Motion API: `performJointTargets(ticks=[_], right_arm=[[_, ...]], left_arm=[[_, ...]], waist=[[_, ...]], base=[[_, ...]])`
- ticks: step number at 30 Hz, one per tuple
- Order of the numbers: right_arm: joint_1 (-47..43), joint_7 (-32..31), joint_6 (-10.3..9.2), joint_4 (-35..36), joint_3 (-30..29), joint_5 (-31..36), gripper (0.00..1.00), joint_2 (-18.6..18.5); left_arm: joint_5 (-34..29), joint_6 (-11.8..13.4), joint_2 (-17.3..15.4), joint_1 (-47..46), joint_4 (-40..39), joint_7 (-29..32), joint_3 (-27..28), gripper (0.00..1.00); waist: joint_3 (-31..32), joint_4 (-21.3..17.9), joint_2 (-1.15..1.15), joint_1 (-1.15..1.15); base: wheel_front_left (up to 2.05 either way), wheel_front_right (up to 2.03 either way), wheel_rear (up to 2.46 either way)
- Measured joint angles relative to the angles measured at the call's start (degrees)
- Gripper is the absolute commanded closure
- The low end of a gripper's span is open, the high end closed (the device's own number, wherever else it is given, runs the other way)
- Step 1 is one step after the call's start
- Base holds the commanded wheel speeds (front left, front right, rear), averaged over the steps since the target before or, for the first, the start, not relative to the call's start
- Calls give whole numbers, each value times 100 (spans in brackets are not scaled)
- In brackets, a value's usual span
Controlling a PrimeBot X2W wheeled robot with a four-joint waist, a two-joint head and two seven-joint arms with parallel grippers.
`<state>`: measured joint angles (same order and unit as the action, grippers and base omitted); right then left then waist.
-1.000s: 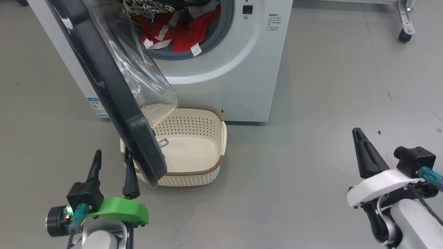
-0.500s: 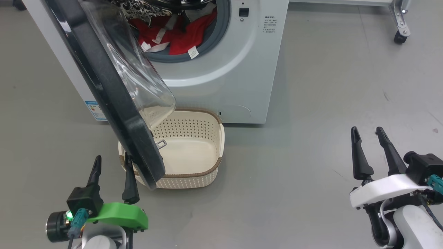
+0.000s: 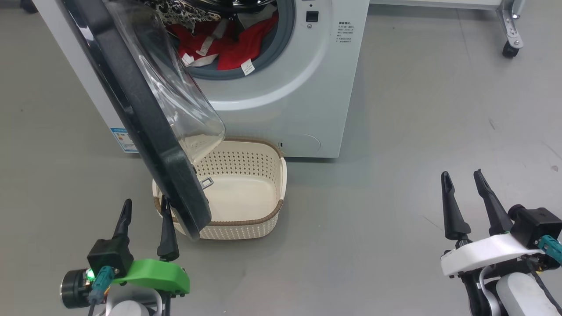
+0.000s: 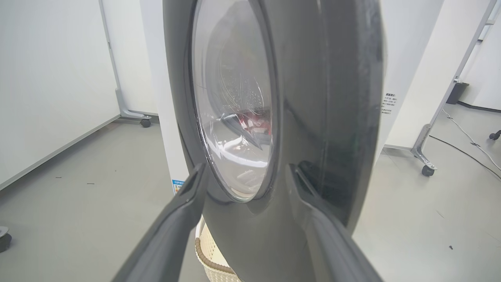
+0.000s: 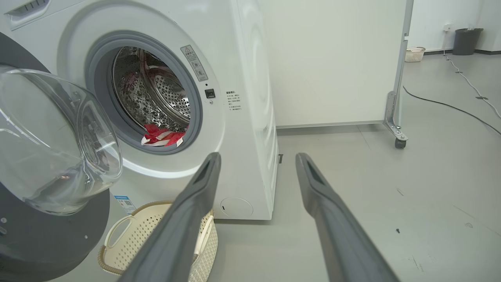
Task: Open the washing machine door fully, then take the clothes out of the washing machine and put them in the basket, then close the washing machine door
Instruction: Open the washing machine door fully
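The white washing machine [image 3: 303, 92] [image 5: 246, 78] stands ahead with its black-rimmed door [image 3: 149, 127] [image 4: 313, 117] [image 5: 39, 235] swung partly open toward me, its clear glass bowl [image 3: 175, 96] [image 5: 51, 149] bulging inward. Red clothes [image 3: 228, 41] [image 5: 162, 137] with white tags lie in the drum mouth. The cream basket [image 3: 263, 219] [image 5: 129, 231] sits on the floor below the door, empty. My left gripper [image 3: 145, 206] [image 4: 246, 174] is open, just in front of the door's outer face near its lower edge. My right gripper [image 3: 462, 175] [image 5: 258, 156] is open, far right, holding nothing.
Grey floor [image 3: 395, 153] stretches right of the machine. A wheeled white partition frame [image 3: 511, 39] [image 5: 395, 129] stands at the back right, with a cable [image 5: 450, 105] on the floor, a dark bin [image 5: 465, 41] and a small basket [image 5: 414, 54] far behind.
My right gripper has opened from shut. The head view has shifted slightly; the door, basket and left gripper keep their places.
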<state>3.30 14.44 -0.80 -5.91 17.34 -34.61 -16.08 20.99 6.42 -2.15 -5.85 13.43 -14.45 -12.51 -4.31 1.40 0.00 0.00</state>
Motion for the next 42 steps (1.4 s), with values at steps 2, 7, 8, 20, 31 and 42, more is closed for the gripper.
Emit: performJointTargets(ticks=[2,7,8,20,31,42], right_arm=[[-37,0,23,1,-16,34,0,15],[-70,0,75,4,-68,125,0,74],[-84,0,93,7,-83,160,0,86],[-168,0,235,7,-238,307,0,209],[-218,0,331,-2,-378,411,0,277],[-233,0,425,-24,-476,538,0,369]], left_arm=[[0,0,0,1,-1,0,-11,0],[0,0,0,1,-1,0,-18,0],[0,0,0,1,-1,0,-18,0],[0,-22,0,3,0,1,-13,0],[0,-24,0,10,5,0,-8,0],[-94,-26,0,29,66,1,-10,0]], waist=[[3,7,0,0],[10,20,0,0],[13,21,0,0],[69,16,0,0],[107,21,0,0],[113,42,0,0]], base=[[0,0,0],[0,0,0],[0,0,0],[0,0,0],[0,0,0],[0,0,0]])
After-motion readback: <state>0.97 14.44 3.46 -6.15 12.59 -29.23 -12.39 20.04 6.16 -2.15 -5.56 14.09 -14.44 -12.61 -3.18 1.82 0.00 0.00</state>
